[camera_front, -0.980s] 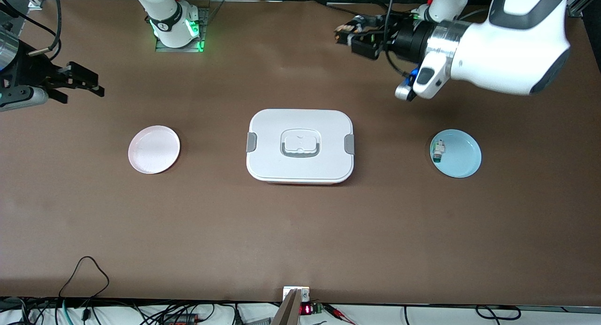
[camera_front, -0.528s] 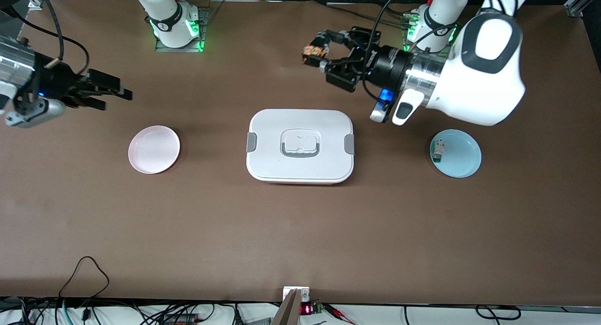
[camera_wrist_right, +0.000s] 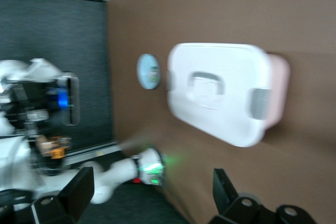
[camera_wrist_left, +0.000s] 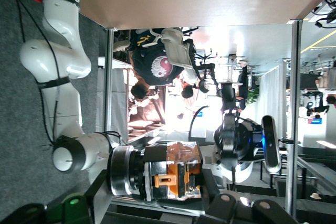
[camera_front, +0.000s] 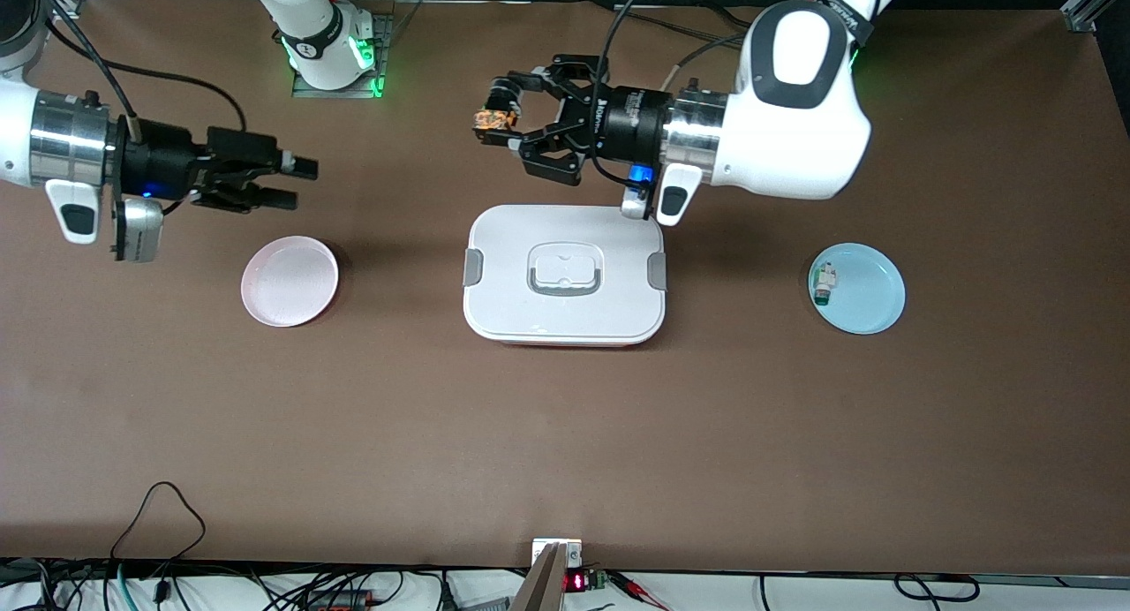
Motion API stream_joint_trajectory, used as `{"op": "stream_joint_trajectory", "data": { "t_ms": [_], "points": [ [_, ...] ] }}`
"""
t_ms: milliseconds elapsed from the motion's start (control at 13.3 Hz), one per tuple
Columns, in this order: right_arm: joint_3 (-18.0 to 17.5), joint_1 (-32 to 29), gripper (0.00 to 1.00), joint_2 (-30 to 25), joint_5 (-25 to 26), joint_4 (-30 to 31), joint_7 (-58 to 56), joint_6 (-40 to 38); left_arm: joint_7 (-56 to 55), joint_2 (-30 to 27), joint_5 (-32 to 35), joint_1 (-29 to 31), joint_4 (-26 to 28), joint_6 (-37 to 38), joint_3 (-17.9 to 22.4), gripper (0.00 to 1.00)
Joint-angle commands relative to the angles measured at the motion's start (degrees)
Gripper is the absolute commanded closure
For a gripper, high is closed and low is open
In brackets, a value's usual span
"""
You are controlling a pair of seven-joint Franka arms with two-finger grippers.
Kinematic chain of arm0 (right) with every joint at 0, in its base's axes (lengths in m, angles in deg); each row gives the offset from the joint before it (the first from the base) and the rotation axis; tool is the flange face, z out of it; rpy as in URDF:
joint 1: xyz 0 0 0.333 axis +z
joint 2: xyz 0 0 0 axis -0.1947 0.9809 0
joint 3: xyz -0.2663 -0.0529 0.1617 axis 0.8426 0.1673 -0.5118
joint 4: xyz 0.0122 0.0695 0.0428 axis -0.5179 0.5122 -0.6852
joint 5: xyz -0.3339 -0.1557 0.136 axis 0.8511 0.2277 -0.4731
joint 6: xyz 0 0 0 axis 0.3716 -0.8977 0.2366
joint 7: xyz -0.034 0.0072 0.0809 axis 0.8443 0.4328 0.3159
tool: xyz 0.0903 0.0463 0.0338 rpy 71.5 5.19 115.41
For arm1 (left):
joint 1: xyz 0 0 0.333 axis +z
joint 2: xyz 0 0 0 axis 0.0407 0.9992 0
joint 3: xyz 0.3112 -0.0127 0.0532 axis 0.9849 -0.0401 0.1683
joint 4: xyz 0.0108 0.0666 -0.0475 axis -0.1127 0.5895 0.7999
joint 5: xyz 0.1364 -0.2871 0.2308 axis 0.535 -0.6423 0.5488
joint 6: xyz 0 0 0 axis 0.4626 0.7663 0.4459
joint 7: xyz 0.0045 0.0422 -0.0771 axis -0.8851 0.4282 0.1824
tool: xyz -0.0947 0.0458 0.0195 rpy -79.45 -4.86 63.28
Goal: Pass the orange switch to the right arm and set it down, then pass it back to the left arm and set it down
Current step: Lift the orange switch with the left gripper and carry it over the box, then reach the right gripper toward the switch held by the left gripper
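Front view: saw left gripper (camera_front: 496, 125) up over bare table, beside the box (camera_front: 565, 275) edge farther from the camera, pinching the orange switch (camera_front: 488, 119). Saw right gripper (camera_front: 291, 183) spread wide with nothing in it, over the table just by the pink plate (camera_front: 290, 281). Noted blue plate (camera_front: 858, 288) toward the left arm's end, carrying a small white-and-green component (camera_front: 824, 282).

Left wrist view: found the orange switch (camera_wrist_left: 177, 177) clamped between the fingers (camera_wrist_left: 226, 208).

Right wrist view: caught fingers (camera_wrist_right: 79, 192) parted, box (camera_wrist_right: 223, 93) below.
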Motion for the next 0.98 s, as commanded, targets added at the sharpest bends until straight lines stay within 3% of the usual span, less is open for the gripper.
{"op": "stream_joint_trajectory", "data": {
  "t_ms": [0, 377, 754, 905],
  "points": [
    [0.15, 1.74, 0.0, -0.17, -7.67, 3.83, -3.35, 2.14, -1.14, 1.1, -2.09, -0.29, -1.38, -0.88, 0.19, 0.99],
    [0.15, 3.49, 0.0, -1.13, -25.6, 14.82, -12.59, 1.61, -1.41, 1.02, -2.18, 0.15, -1.38, -0.88, 0.36, 0.99],
    [0.24, 10.08, 0.0, -1.22, -39.21, 15.36, -12.69, 5.12, -2.46, 1.1, -2.18, 0.42, -1.47, -0.8, 0.36, 0.99],
    [0.24, 11.93, 0.0, -1.22, -41.27, 15.18, -13.12, 7.93, -2.46, 1.1, -2.09, 0.5, -1.47, -0.53, 0.54, 0.99]
  ]
}}
